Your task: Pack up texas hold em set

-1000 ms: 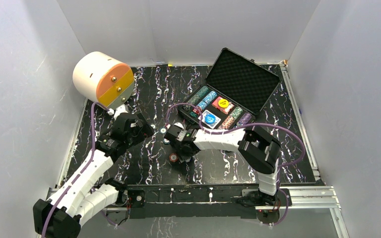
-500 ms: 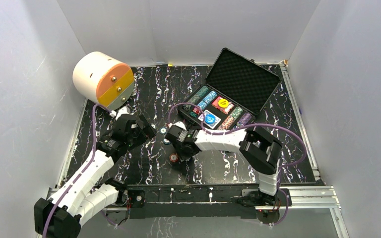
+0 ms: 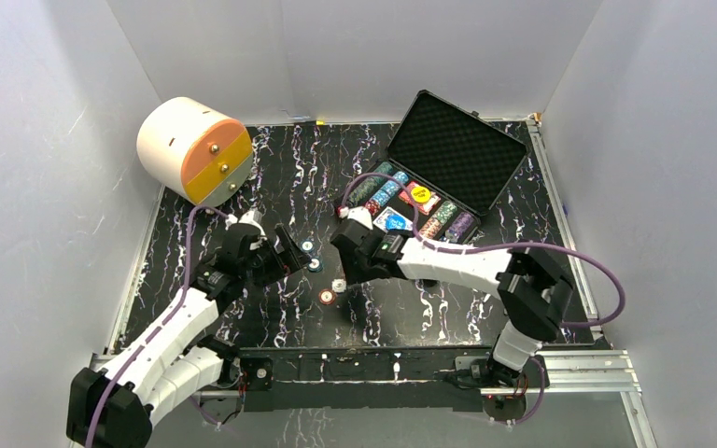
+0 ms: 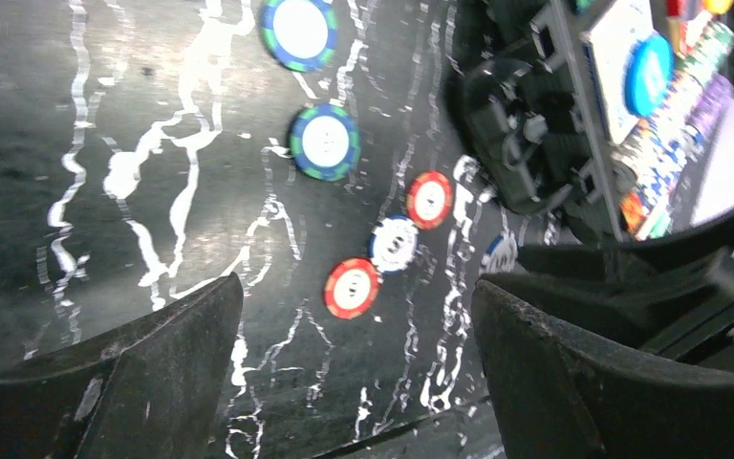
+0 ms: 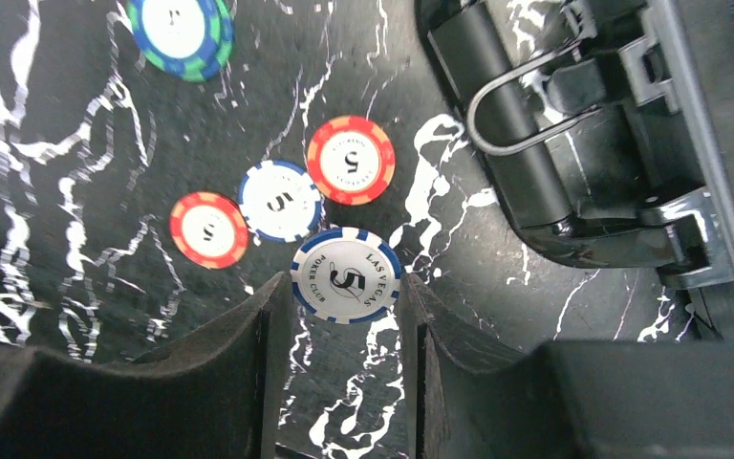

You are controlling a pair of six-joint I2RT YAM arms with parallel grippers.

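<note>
And there it was: your right claw (image 5: 344,287) stood about half closed, both matte black fingers (image 5: 248,373) pinched against the rim of a white-and-blue chip (image 5: 346,274). That chip was a flat round disc, face up, with blue blocks round its edge and POKER CLUB, LAS VEGAS and a big 5 printed on the white centre, and it loomed larger than the loose ones past the fingertips. Just beyond those tips lay a second white chip (image 5: 279,200), with a red chip (image 5: 351,160) on its right and another red chip (image 5: 209,229) on its left. All three huddled close on the glossy black table (image 5: 76,143) with its white marble veins, and farther out to the left sat a green-and-blue chip (image 5: 180,24). Off to that claw's right you had the case (image 5: 631,124), a hard black shell with a black bar handle (image 5: 511,158) and a bright metal latch (image 5: 698,215) facing you. From above, its lid (image 3: 453,149) stood open, lined in dark dimpled foam, with rows of mottled chip stacks (image 3: 445,213) in the tray. Your left claw (image 4: 356,296) was spread wide and gripped nothing at all. Its broad, rough black fingers framed the loose chips lying ahead of it, with the case beyond them to its right.
</note>
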